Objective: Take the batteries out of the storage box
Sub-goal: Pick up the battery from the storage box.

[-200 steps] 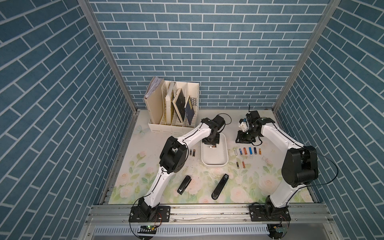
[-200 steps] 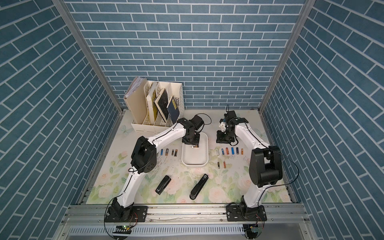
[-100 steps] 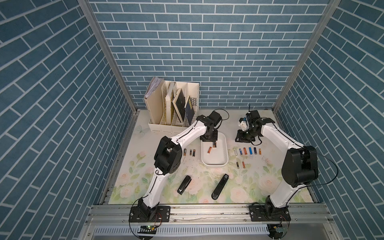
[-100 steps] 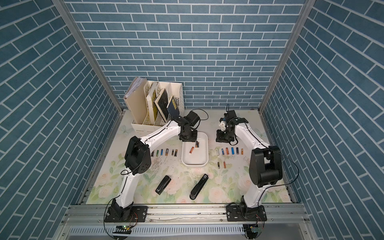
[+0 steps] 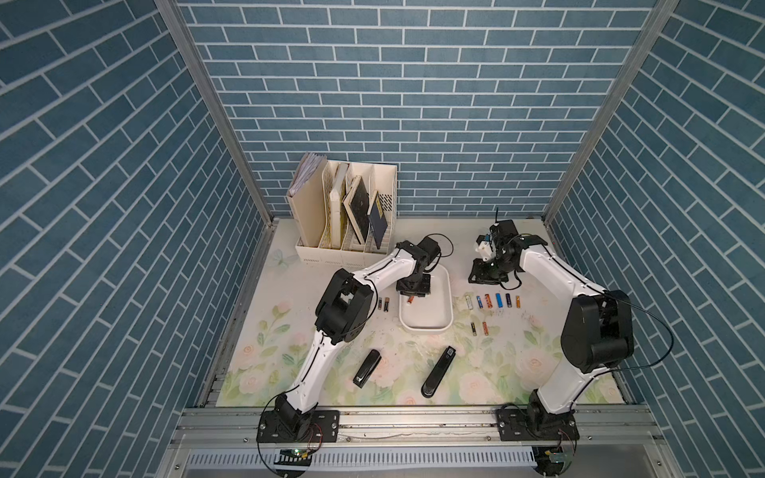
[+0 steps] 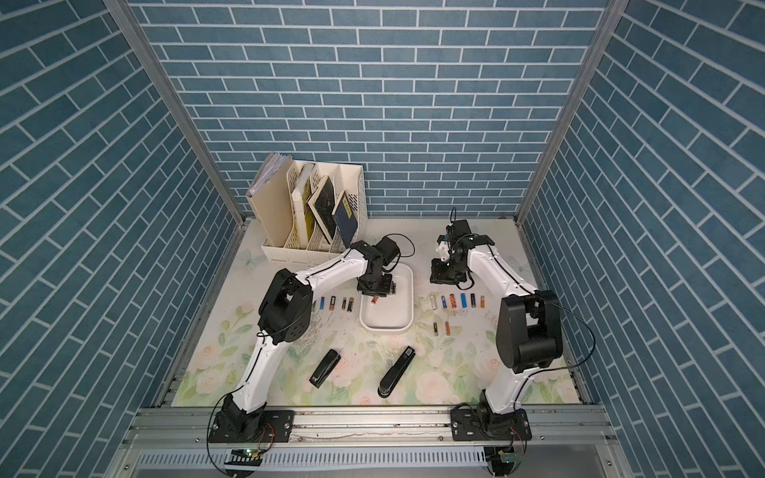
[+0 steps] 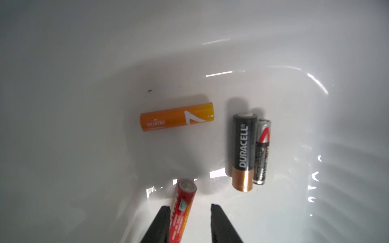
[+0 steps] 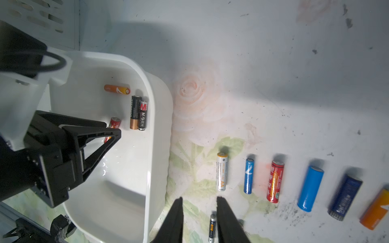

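My left gripper is down inside the storage box, fingers parted. A red battery leans against one finger with a gap to the other, so nothing is clamped. An orange battery, a black-and-copper battery and a slim black battery lie on the box floor. My right gripper hangs parted and empty over the mat beside the box.

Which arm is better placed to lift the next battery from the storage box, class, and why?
Left. The left gripper sits inside the storage box, jaws open around the red battery. The right gripper hangs outside it, over the table.
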### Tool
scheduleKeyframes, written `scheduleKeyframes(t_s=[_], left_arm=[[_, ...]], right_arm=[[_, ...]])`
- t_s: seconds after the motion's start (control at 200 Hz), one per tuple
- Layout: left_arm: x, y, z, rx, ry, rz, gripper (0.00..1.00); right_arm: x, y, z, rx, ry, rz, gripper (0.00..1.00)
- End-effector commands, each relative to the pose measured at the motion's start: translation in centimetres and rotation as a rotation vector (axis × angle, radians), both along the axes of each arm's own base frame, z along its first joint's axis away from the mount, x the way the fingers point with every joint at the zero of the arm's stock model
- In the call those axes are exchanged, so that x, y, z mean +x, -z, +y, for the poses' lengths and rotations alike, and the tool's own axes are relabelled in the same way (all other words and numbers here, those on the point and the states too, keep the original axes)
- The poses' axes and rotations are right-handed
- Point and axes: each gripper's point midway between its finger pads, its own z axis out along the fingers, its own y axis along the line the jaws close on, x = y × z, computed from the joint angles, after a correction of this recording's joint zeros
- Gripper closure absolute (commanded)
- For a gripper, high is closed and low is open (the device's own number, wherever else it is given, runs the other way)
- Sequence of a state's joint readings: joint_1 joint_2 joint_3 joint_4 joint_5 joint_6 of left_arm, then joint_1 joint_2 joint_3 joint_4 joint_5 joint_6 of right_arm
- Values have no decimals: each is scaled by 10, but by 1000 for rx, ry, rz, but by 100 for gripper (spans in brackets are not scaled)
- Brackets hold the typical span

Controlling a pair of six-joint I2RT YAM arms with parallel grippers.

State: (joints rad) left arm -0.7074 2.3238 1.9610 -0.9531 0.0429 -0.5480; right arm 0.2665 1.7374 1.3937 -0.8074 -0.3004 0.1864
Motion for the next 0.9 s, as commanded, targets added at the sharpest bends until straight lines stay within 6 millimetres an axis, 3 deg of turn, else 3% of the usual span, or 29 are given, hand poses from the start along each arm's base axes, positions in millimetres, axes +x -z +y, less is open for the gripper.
scheduleKeyframes(t_s=[0.0, 0.355, 0.53, 0.695, 0.895], left_arm=[[-8, 16, 8, 46, 14, 34, 66], [-9, 24, 4, 63, 29, 53, 81], [-8, 15, -2, 31, 25, 47, 83], [-6, -8, -10, -24, 20, 28, 84], [-3, -52, -17, -109, 2, -22, 84]], right_arm=[[-2, 7, 2, 1, 5, 27, 70], [-1, 8, 2, 2, 4, 28, 70], [0, 7, 2, 1, 2, 23, 70], [0, 7, 3, 4, 0, 21, 70], [3, 3, 5, 13, -3, 8, 70]])
